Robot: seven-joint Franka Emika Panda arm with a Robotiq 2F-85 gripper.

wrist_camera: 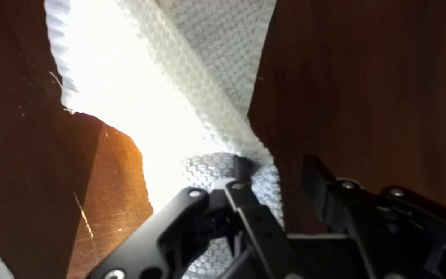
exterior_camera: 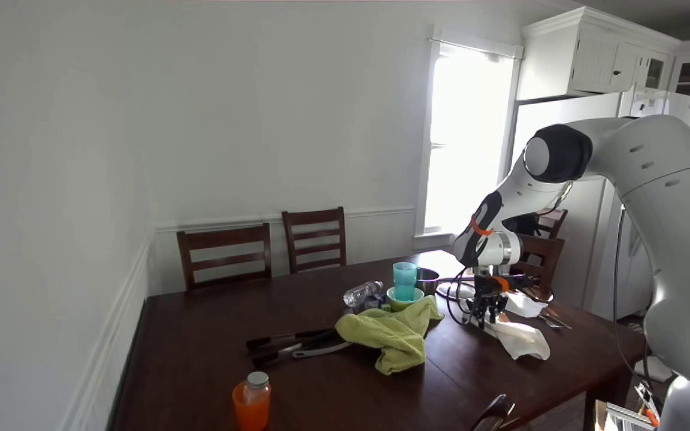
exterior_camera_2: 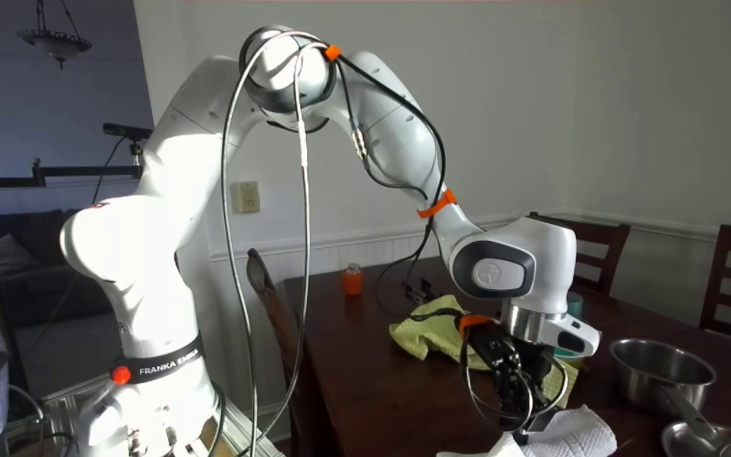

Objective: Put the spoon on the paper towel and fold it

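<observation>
The white textured paper towel lies on the dark table with part of it folded over diagonally. It also shows in both exterior views. My gripper is open and low over the towel's edge, and it shows in both exterior views. In the wrist view, the left finger is at the folded part of the towel, and I cannot tell if it touches. The right finger is over bare wood. Nothing shows between the fingers. I cannot make out the spoon; it may be hidden under the towel.
A green cloth lies beside the gripper, over dark-handled utensils. A teal cup stands in a bowl near a clear bottle. A metal pot is close to the towel. Thin metal utensils lie beyond it.
</observation>
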